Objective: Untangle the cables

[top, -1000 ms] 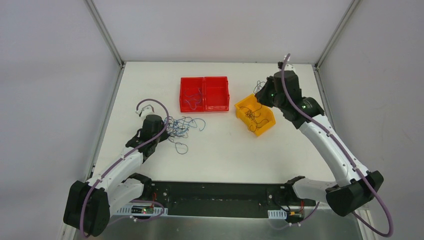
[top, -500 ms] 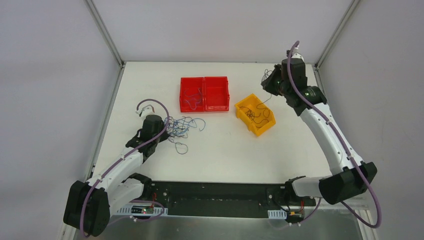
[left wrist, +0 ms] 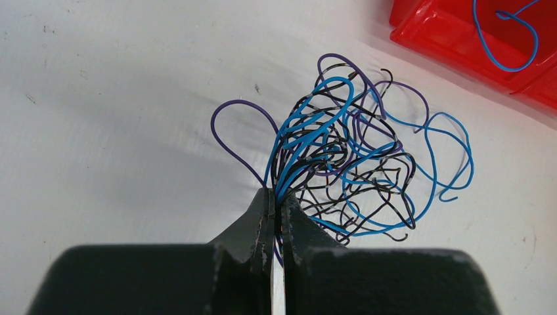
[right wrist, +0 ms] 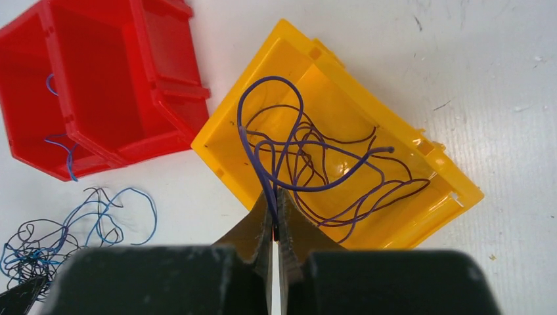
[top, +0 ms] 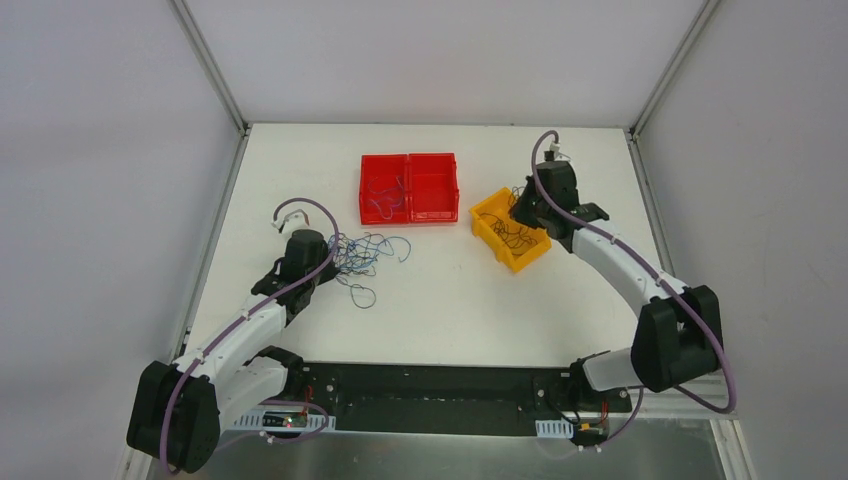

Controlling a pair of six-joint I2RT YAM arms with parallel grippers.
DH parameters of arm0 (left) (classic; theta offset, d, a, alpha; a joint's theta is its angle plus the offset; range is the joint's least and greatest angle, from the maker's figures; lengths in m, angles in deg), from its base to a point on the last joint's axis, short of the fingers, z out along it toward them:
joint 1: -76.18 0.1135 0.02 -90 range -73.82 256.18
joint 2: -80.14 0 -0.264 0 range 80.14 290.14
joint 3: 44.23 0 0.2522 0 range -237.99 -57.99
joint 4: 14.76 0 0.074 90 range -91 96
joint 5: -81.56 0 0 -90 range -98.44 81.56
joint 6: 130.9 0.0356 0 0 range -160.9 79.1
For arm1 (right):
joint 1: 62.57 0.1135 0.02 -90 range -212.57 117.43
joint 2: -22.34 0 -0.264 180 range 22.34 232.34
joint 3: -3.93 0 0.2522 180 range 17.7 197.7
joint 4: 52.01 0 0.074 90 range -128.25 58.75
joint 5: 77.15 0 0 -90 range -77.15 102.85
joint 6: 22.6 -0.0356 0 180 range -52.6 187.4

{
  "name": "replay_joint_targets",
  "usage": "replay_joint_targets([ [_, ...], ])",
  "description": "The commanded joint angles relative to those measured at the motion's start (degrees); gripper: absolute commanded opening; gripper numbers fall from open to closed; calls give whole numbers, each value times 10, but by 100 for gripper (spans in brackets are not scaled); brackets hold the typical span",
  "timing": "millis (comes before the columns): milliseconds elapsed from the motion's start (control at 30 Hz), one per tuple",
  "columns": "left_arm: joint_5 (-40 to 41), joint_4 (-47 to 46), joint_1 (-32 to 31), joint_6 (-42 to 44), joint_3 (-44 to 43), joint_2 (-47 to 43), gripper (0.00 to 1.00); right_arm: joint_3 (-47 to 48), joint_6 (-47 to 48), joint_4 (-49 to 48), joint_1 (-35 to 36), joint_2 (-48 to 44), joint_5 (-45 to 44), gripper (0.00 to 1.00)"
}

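Left wrist feed: the red bin point(left wrist: 450, 33) runs off the top right corner, so I can't see its contents whole. Right wrist feed: the tangle of cables point(right wrist: 46, 252) slips off the left edge and behind the left pincer, while the purple cable point(right wrist: 253, 157) vanishes between the pincers. From above, strands in the yellow bin point(top: 532, 255) are too fine to count.

Red bins point(top: 435, 190) — two, yellow bin point(top: 495, 245) — one

The white surface point(top: 450, 300) bears two adjoining red bins point(top: 409, 187) near its far edge, a skewed yellow bin point(top: 487, 230) rightward, and tangled cables point(top: 358, 256) near its left edge.
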Motion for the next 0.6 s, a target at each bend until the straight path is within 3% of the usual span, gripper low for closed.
replay_joint_targets([
  [0,-6,-20,1,8,-1,2,0,-2,-25,-41,8,26,-1,0],
  [200,-6,-21,1,7,0,1,0,81,-20,68,9,160,18,0],
  [400,-6,-21,1,8,2,-6,0,123,-11,114,8,235,4,1],
  [500,-7,-21,0,8,3,-7,0,148,3,141,8,250,2,10],
  [567,-10,-22,1,8,3,-7,0,150,10,143,10,232,3,24],
])
